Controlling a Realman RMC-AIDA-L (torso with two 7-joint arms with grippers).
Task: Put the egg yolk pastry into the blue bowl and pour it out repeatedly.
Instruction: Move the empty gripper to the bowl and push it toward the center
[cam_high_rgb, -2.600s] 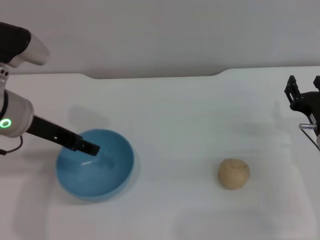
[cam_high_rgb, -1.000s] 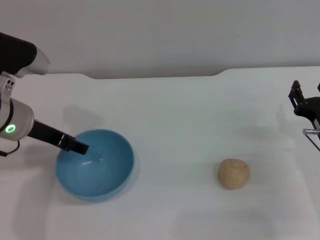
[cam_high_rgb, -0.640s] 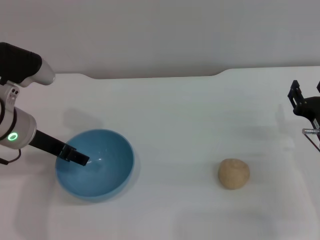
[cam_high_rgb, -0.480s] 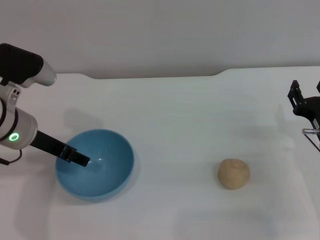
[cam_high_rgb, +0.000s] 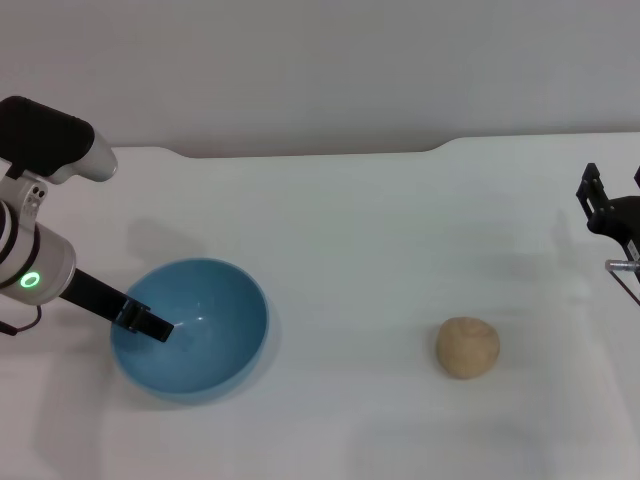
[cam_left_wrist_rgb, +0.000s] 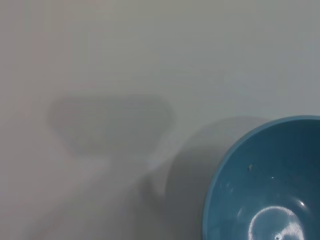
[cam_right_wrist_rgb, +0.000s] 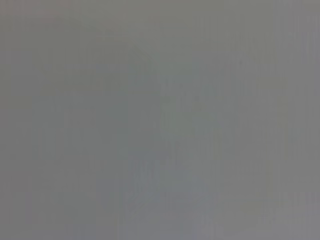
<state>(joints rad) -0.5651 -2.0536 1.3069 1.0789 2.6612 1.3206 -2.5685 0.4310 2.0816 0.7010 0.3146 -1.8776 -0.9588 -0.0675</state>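
The blue bowl stands upright and empty on the left of the white table; the left wrist view shows part of it. My left gripper hangs over the bowl's left rim, its dark tip just inside the edge. The egg yolk pastry, a tan round ball, lies on the table well to the right of the bowl, with nothing touching it. My right gripper is held open at the far right edge, above and right of the pastry and apart from it.
The white table ends at a pale wall along the back. The right wrist view is a plain grey field with nothing to make out.
My left gripper has drawn back leftward from the middle of the bowl to its left rim. The bowl and pastry stay put. The right gripper shifted slightly right.
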